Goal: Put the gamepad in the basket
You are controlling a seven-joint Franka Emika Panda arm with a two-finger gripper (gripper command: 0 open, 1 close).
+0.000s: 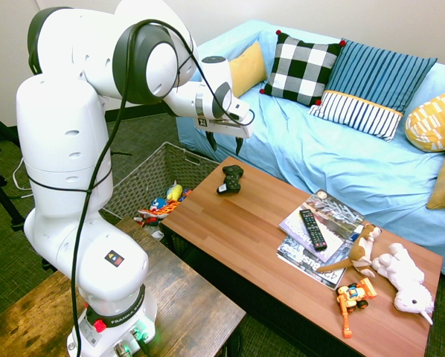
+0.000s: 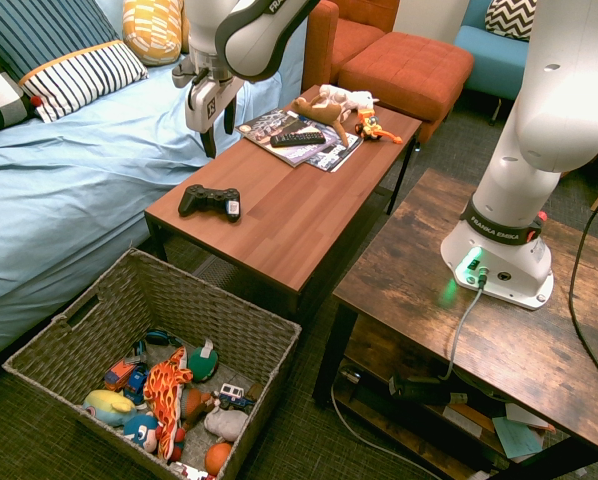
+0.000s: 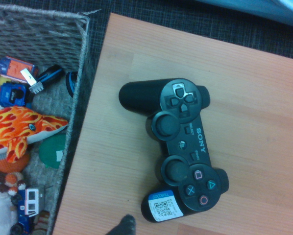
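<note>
One target: the gamepad (image 1: 231,179) lies flat on the wooden table (image 1: 282,253), near the corner closest to the basket (image 2: 99,330), buttons facing up.
End effector: the end effector (image 1: 224,143) hangs above the gamepad, fingers spread apart and holding nothing.
Basket: on the floor beside the table's end, open-topped, with toys already covering its bottom.
Handling: likely light, rigid plastic; the smooth rounded horns look slippery, and the sticks could shift under pressure.
Grip spot: probably best across the narrow middle body between the two horns, where opposite faces run nearly parallel.
Nearby: a remote (image 1: 312,229) on magazines sits well apart, no obstacle.
</note>
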